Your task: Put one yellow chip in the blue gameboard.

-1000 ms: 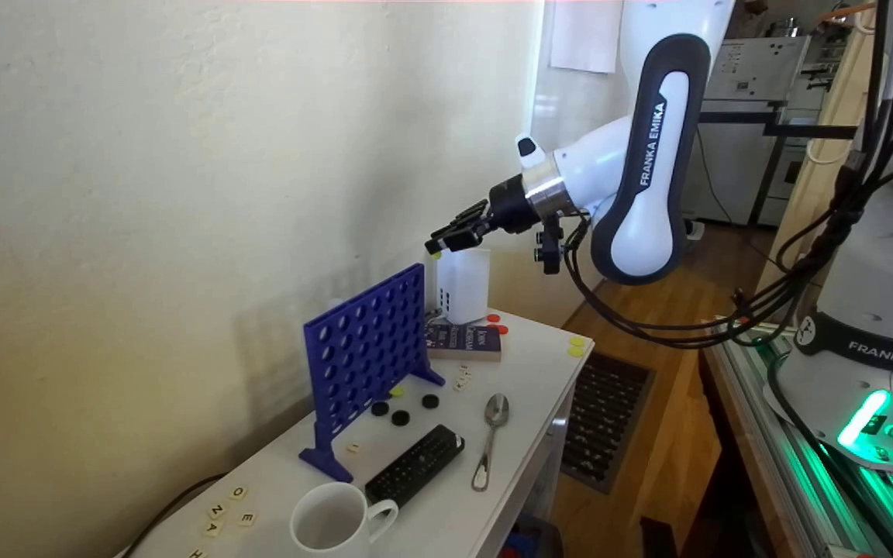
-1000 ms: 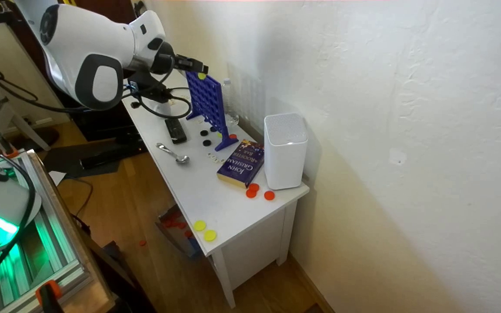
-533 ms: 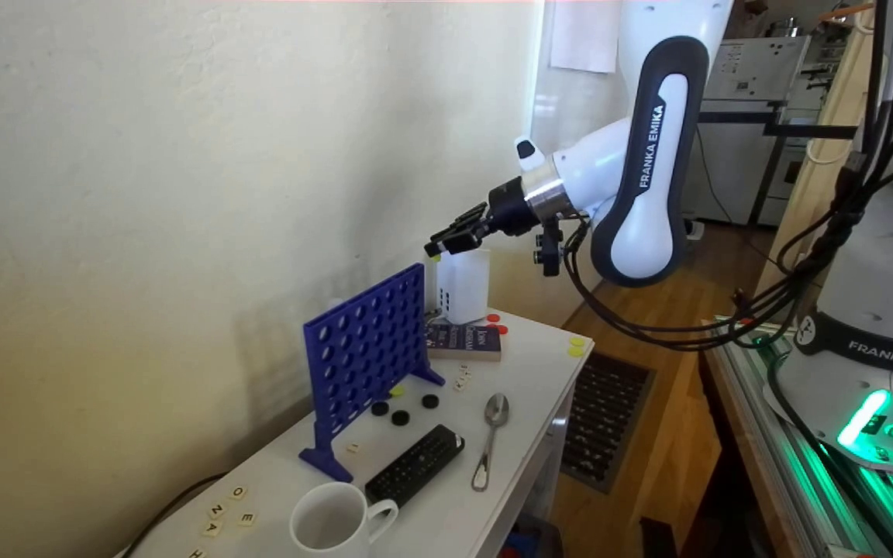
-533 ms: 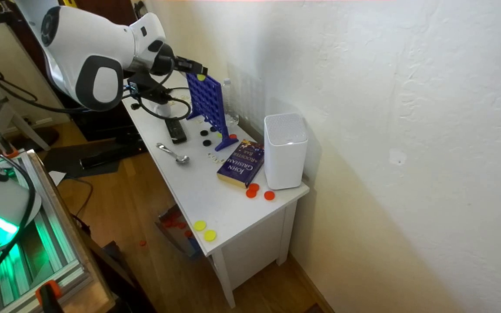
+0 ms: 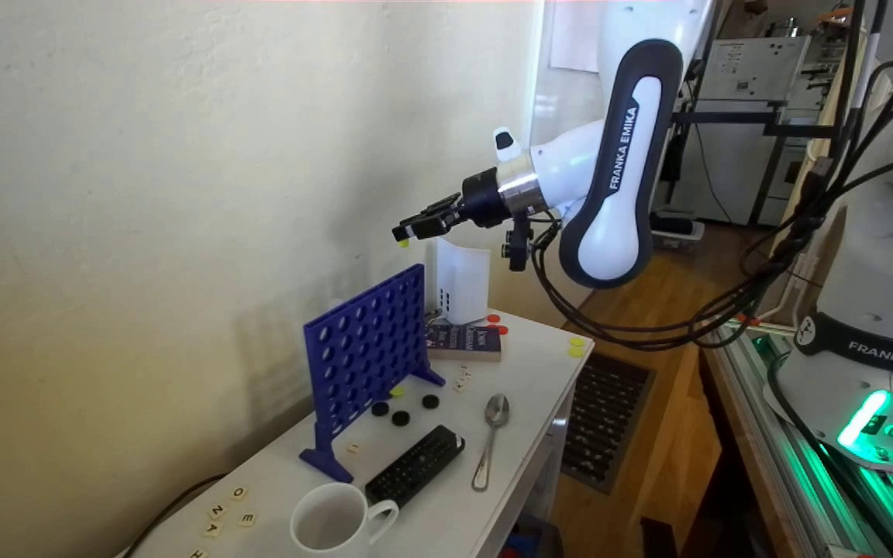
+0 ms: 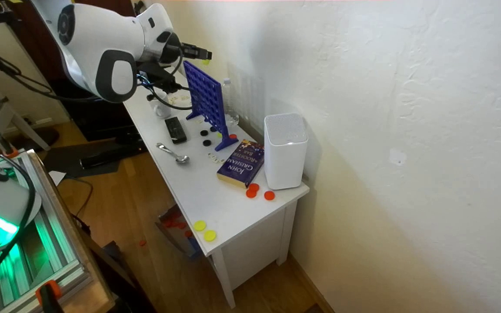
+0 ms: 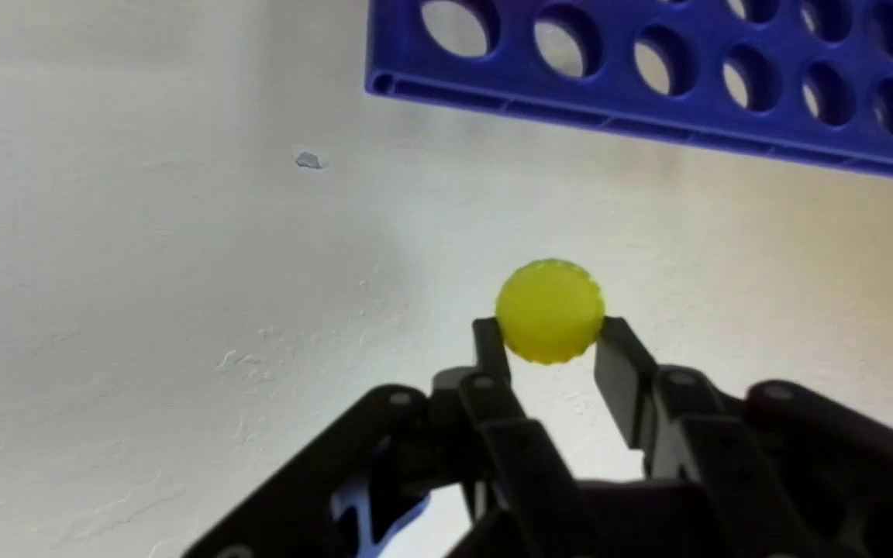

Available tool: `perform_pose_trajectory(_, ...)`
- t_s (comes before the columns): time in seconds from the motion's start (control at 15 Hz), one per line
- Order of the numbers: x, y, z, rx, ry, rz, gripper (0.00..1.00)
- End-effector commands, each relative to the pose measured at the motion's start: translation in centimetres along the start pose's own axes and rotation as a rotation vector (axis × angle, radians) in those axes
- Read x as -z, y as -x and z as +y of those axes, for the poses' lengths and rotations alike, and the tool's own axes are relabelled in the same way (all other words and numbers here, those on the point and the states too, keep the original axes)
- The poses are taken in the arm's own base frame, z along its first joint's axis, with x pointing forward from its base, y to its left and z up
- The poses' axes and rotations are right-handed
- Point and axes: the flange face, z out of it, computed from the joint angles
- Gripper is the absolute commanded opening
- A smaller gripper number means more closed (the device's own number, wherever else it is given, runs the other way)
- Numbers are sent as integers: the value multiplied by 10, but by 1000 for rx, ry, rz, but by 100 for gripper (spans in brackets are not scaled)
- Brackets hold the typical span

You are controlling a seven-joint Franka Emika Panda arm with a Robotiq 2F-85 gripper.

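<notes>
The blue gameboard stands upright on the white table near the wall. It also shows in an exterior view and along the top of the wrist view. My gripper is above the board's far end, apart from it. In the wrist view my gripper is shut on a yellow chip, with a fingertip on each side of the chip's rim. The chip hangs just below the fingertips in both exterior views. Two loose yellow chips lie at the table corner. Another yellow chip lies by the board's foot.
A white box, a book and red chips are at one table end. Black discs, a remote, a spoon and a white mug are before the board. A clear bottle stands behind it.
My gripper, holding the yellow chip, has risen and moved toward the wall, mostly in the last half second. The board and the things on the table have not moved.
</notes>
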Motion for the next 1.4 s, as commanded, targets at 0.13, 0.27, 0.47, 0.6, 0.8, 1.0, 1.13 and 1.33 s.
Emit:
perform_pose_trajectory(0.13,-16,-8,11,-62,41,58,9)
perform_pose_trajectory(0.27,-16,-2,15,-71,53,44,9)
perform_pose_trajectory(0.47,-14,11,18,-83,64,14,9)
perform_pose_trajectory(0.6,-16,12,21,-91,63,14,9)
perform_pose_trajectory(0.8,-16,22,23,-108,68,-8,9)
perform_pose_trajectory(1.0,-16,31,25,-127,71,-25,9)
perform_pose_trajectory(1.13,-16,35,25,-137,71,-35,9)
perform_pose_trajectory(1.33,-16,40,25,-148,72,-46,9)
